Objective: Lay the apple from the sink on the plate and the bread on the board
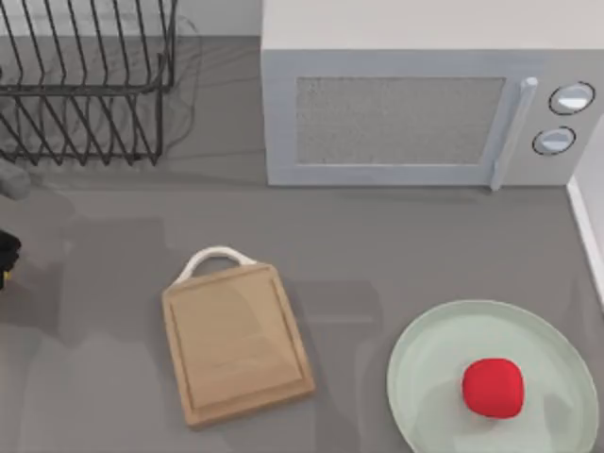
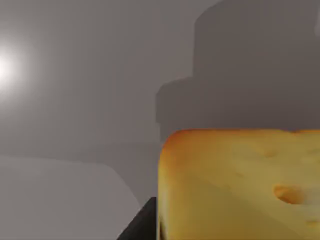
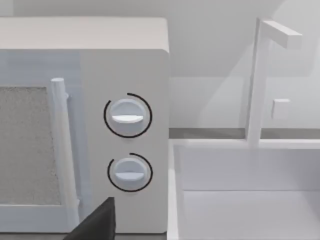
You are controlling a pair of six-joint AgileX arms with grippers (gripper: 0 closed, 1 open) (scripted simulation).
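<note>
- The apple [image 1: 493, 387], a small bright-red lump, lies on the pale mint-green plate [image 1: 429, 363] at the table's near right corner, at the plate's middle and touching nothing else.
- The board [image 1: 236, 342] lies bare on the grey table [image 1: 377, 245], left of the plate and well apart from it, turned slightly askew, its white loop handle [image 1: 216, 256] pointing toward the back of the table.
- The bread [image 2: 240, 185] sits very close under the left wrist camera: a golden-yellow block with a browned orange upper edge and shallow dimples on its face, grey surface behind it. A dark sliver [image 2: 137, 225] juts in just beside the loaf's lower corner.
- Left fingers: they are closed on the loaf, holding it.
- In the top view a dark bit of the left arm [image 1: 8, 257] sits at the far left edge of the table, in front of the wire dish rack [image 1: 85, 85].
- A white microwave [image 1: 425, 104] stands at the back, right of the rack.
- The right wrist view faces the microwave's two round knobs [image 3: 128, 116], with the white sink basin [image 3: 245, 200] and its faucet [image 3: 260, 80] just beside the oven. A dark wedge [image 3: 97, 222] shows in front of the microwave.
- Right fingers: I cannot tell their state.
</note>
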